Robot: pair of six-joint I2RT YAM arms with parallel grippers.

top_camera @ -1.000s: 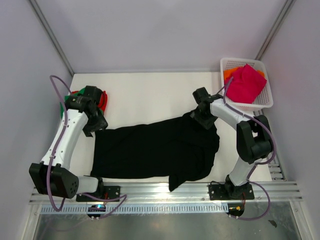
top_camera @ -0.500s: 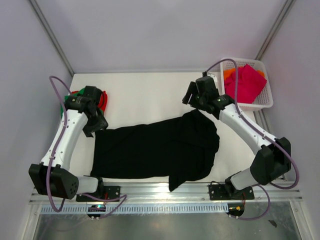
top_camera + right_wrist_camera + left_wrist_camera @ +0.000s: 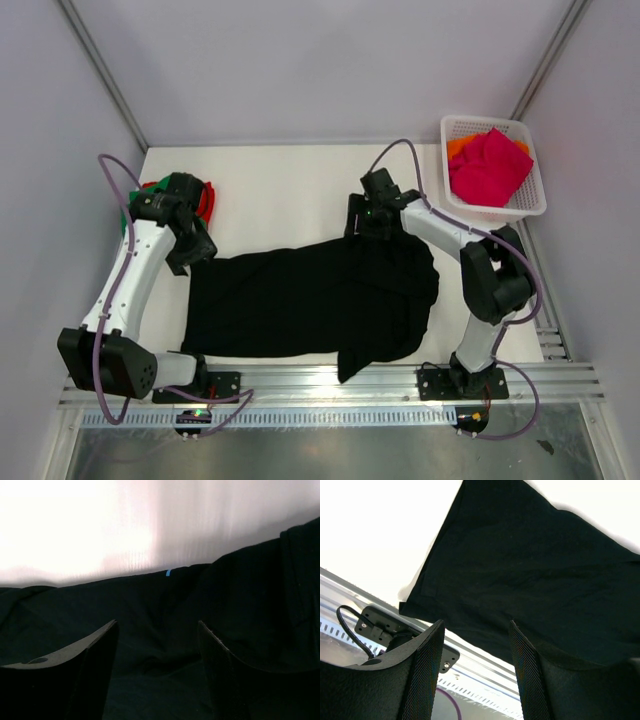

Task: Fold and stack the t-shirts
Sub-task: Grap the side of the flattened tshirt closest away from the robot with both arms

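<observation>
A large black t-shirt [image 3: 310, 295] lies spread across the middle of the table. My left gripper [image 3: 194, 250] hovers at its far-left corner, open with nothing between the fingers [image 3: 476, 625]; the left wrist view shows the black cloth [image 3: 530, 570] beyond them. My right gripper [image 3: 360, 226] sits low over the shirt's far edge, open and empty [image 3: 157, 625], with dark cloth [image 3: 150, 595] below it. Green [image 3: 127, 213] and red [image 3: 206, 196] t-shirts lie bunched behind my left arm. A magenta-pink t-shirt [image 3: 490, 165] and an orange one [image 3: 458, 150] rest in the basket.
The white lattice basket [image 3: 482, 121] stands at the back right corner. Grey walls close in the table on three sides. An aluminium rail [image 3: 330, 380] with both arm bases runs along the near edge, and the shirt's bottom corner hangs over it.
My right arm has swung from the shirt's right end up and then left, and now sits over the middle of its far edge. The left arm and the shirt have not moved.
</observation>
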